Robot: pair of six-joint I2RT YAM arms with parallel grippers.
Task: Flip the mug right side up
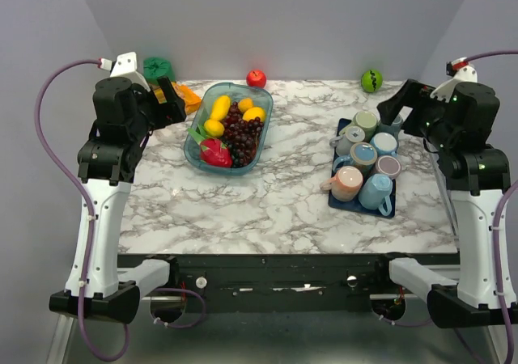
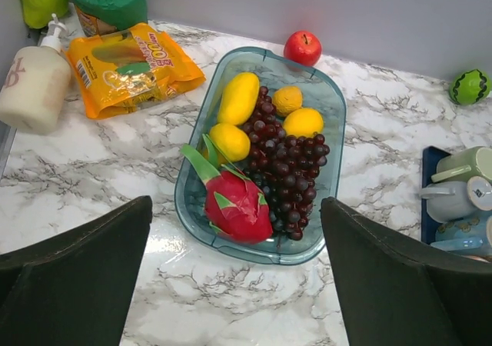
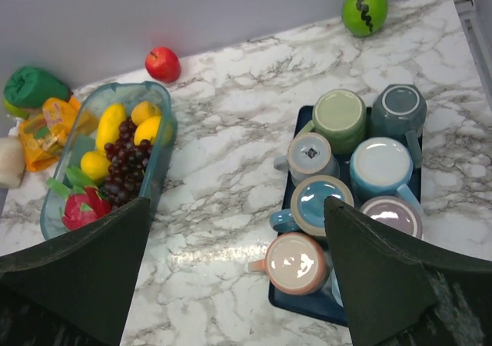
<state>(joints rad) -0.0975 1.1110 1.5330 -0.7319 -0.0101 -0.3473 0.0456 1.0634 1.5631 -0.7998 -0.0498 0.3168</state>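
**Right gripper** (image 3: 237,207): the fingers are spread wide with nothing between them, and the gripper is held clear above the table. In the right wrist view the grey mug (image 3: 311,155) lies at 2 o'clock from the finger gap, well apart from both fingers, on the dark blue tray (image 3: 297,298). It presents a flat underside with a dark mark, so it stands mouth down. The dark teal mug (image 3: 403,109), at the tray's 1 o'clock corner, also shows a ringed underside. The blue-bottomed mug (image 3: 320,202), just beside the grey mug at its 6 o'clock, stands mouth down.

**Left gripper** (image 2: 234,223): the fingers are spread wide and hold nothing. The gripper is to the left of the fruit bin (image 2: 336,123).

**View differences:**
- Only the right wrist view shows all the mugs from overhead.
- The left wrist view catches only the tray's left edge at 3 o'clock, but shows most of the soap bottle (image 2: 34,84) at 10 o'clock.
- Only the top view shows both arms. There the grey mug lies at 8 o'clock from the right gripper.
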